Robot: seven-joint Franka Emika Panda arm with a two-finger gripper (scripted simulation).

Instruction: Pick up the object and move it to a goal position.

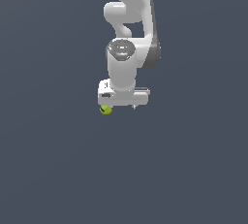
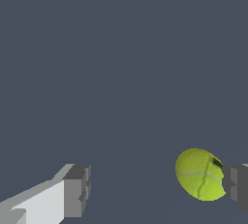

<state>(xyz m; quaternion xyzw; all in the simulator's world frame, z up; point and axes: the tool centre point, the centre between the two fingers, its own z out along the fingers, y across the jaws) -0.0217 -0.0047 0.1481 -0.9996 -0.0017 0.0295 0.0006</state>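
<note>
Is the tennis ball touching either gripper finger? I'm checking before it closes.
Touching neither. In the wrist view the tennis ball sits below one finger, while a wide gap separates it from the other finger.

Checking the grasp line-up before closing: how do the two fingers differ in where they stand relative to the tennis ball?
In the wrist view, one finger overlaps the tennis ball but is above it, not touching it; the other finger stands well apart from it, with bare floor between. The near finger is cut off by the picture's edge; the far one is cut off too, at its white link. Both have grey pads. The end effector is open, and the ball sits off-centre.
</note>
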